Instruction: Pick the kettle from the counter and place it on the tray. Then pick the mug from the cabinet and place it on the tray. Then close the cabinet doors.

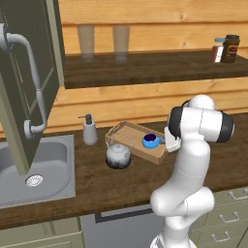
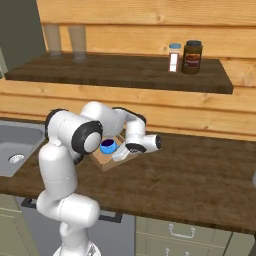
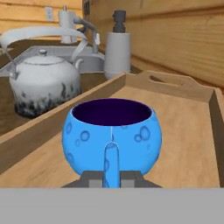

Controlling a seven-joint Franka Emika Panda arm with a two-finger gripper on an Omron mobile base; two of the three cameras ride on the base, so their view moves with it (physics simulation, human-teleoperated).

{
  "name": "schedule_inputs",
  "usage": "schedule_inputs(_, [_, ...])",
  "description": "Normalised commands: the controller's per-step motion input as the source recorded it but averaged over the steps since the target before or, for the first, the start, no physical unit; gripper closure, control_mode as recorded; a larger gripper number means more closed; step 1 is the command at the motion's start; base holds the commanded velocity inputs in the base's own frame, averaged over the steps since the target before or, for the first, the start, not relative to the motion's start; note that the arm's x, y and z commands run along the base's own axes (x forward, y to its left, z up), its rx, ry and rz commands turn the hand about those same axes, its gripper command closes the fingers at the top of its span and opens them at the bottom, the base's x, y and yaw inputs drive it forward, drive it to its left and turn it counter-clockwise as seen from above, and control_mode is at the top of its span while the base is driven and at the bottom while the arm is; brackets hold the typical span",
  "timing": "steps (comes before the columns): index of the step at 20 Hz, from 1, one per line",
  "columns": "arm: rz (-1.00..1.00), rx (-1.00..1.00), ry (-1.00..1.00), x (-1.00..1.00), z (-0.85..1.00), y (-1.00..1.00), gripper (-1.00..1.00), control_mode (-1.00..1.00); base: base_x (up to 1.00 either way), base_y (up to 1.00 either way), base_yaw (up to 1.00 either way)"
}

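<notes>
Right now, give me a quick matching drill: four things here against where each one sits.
Things:
1. mug
2. kettle
3. soap pump
4. jars

Places:
A. on the counter, just outside the tray's rim
B. on the shelf, at its right end
C. inside the tray
D. beside the sink, near the wall

Pairs: 1-C, 2-A, 3-D, 4-B
</notes>
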Motion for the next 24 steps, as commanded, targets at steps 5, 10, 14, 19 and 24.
schedule_inputs(5, [0.03, 0.0, 0.0, 0.02, -0.26, -0.1, 1.0, -1.0, 0.0, 0.0, 0.0])
schedule_inputs(10, [0.05, 0.0, 0.0, 0.0, -0.29, -0.18, 1.0, -1.0, 0.0, 0.0, 0.0])
schedule_inputs(14, [0.03, -0.02, 0.0, 0.0, -0.22, -0.17, 1.0, -1.0, 0.0, 0.0, 0.0])
schedule_inputs(19, [0.0, -0.07, 0.0, 0.0, -0.22, -0.08, -1.0, -1.0, 0.0, 0.0, 0.0])
schedule_inputs(24, [0.0, -0.02, 0.0, 0.0, -0.11, -0.11, -1.0, -1.0, 0.0, 0.0, 0.0])
